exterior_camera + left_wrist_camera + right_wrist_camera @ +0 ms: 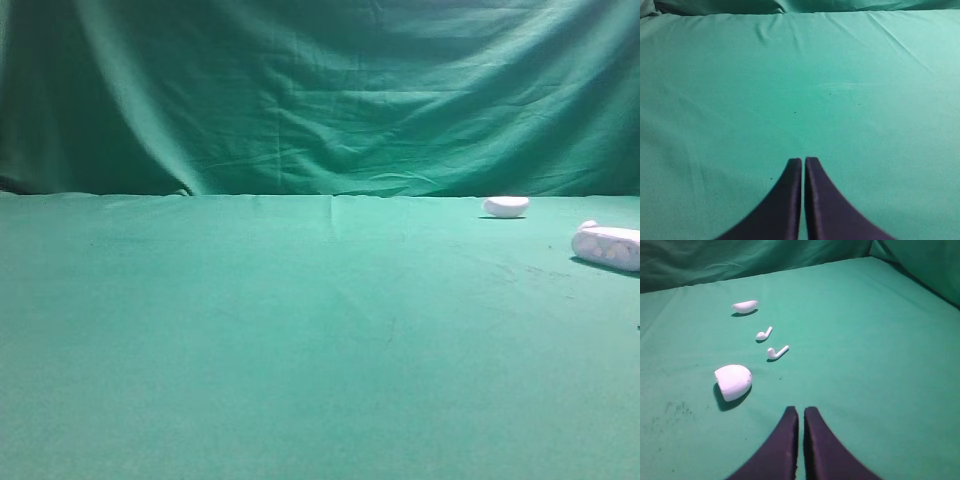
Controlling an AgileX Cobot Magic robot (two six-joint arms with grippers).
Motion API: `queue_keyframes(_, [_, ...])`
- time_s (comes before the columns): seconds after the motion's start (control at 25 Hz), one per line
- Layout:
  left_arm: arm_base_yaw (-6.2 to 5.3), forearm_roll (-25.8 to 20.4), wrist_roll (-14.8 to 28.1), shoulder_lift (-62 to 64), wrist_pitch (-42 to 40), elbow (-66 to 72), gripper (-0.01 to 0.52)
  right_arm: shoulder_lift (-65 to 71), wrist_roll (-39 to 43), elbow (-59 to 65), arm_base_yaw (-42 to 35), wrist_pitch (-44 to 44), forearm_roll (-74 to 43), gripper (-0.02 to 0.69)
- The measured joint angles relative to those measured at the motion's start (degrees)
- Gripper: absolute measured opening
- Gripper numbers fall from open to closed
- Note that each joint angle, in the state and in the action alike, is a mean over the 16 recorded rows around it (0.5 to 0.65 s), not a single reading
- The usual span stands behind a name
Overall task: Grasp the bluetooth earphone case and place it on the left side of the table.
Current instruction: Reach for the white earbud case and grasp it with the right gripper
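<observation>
Your left gripper (803, 161) has its fingers pressed together over bare green bench (250, 330), nothing within reach. Your right gripper (801, 411) is likewise closed and empty. From it, the bluetooth earphone case (733, 381) lies near at about 10 o'clock, seen almost end-on. In the high view the case (607, 246) sits at the far right edge, its long axis running roughly 10 to 4 o'clock. The right arm looks nearer; expect it to make the grasp.
</observation>
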Motion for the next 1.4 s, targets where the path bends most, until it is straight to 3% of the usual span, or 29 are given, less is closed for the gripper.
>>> queue_keyframes(0.8, [0.00, 0.00, 0.00, 0.00, 0.00, 0.00, 0.000, 0.00, 0.13, 0.02, 0.00, -0.41, 0.13, 0.000])
queue_keyframes(1.2, [0.00, 0.00, 0.00, 0.00, 0.00, 0.00, 0.000, 0.54, -0.66, -0.88, 0.00, -15.74, 3.15, 0.000])
queue_keyframes(1.4, [0.00, 0.00, 0.00, 0.00, 0.00, 0.00, 0.000, 4.92, -1.18, -5.98, 0.00, -18.76, 6.80, 0.000])
